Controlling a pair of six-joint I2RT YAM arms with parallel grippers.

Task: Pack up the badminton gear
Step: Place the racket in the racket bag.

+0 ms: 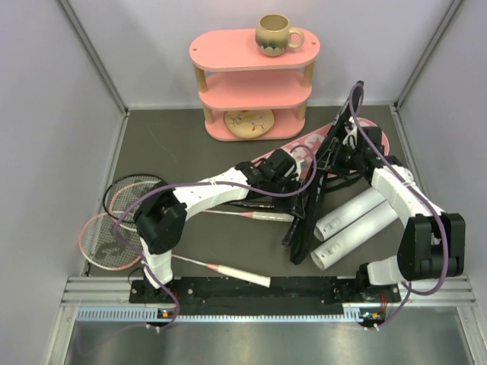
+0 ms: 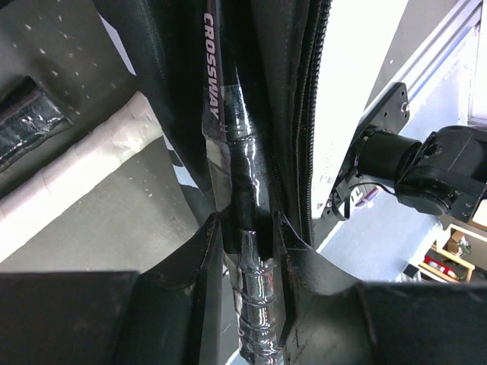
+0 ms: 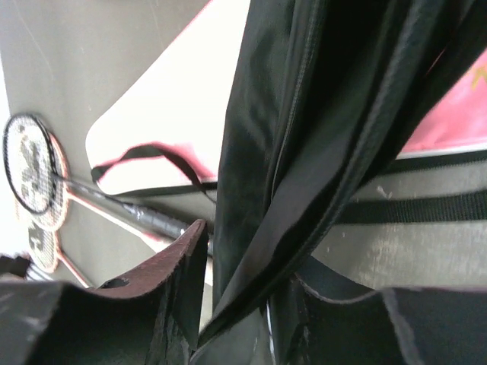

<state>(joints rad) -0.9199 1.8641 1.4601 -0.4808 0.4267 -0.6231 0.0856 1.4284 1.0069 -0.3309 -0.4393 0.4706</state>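
Left fingers (image 2: 205,266) clamp the plastic-wrapped black racket handle (image 2: 245,190) inside the black CROSSWAY bag (image 2: 285,114); right fingers (image 3: 183,266) straddle its fold at frame centre, grip unclear

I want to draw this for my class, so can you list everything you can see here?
Pink-framed rackets: two it seems, white handles, lying at the table's left.
Black-framed racket: one, overlapping them at the left.
Black bag: one, lifted up mid-table.
Black wrapped handle: one, marked CROSSWAY, amid the black bag's fabric.
Pink bag: one, pink and pale, flat under the black bag.
White tubes: two, side by side at the right.
Shelf: one, pink, three tiers, at the back.
Mug: one, beige, top tier.
Patterned disc: one, cream, bottom tier.
Left end effector: one, black, fingers either side of the wrapped handle.
Right end effector: one, black, bag fabric between its fingers.
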